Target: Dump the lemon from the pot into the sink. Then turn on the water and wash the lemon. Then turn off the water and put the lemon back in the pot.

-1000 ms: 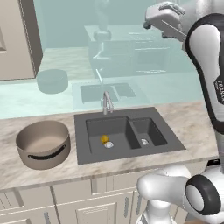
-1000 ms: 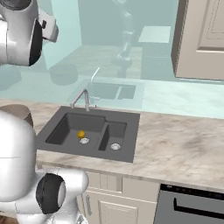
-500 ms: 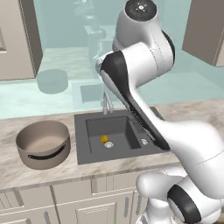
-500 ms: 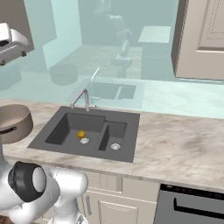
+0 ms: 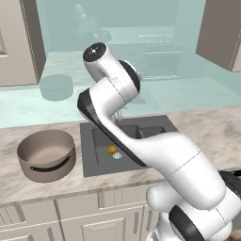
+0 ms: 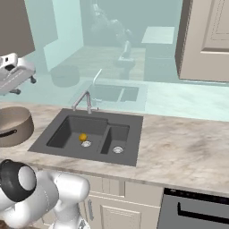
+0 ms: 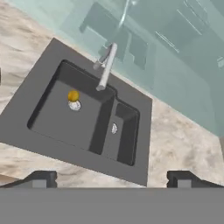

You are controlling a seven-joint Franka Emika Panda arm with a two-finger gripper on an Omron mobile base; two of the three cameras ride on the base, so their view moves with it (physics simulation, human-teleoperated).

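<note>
- Left base view: one wide taupe-brown metal pot (image 5: 47,154) sits at lower left, empty; one small round yellow-orange lemon (image 5: 111,149) lies mid-frame in the dark grey double-basin sink (image 5: 89,162). My arm hides the tap, so I could clip it swinging down.
- Right base view: one curved silver faucet (image 6: 85,100) stands left of centre, behind the larger basin.
- Hand view: my gripper (image 7: 112,178), at the bottom edge, is fully open and empty. From this height I might misjudge the handle.
</note>
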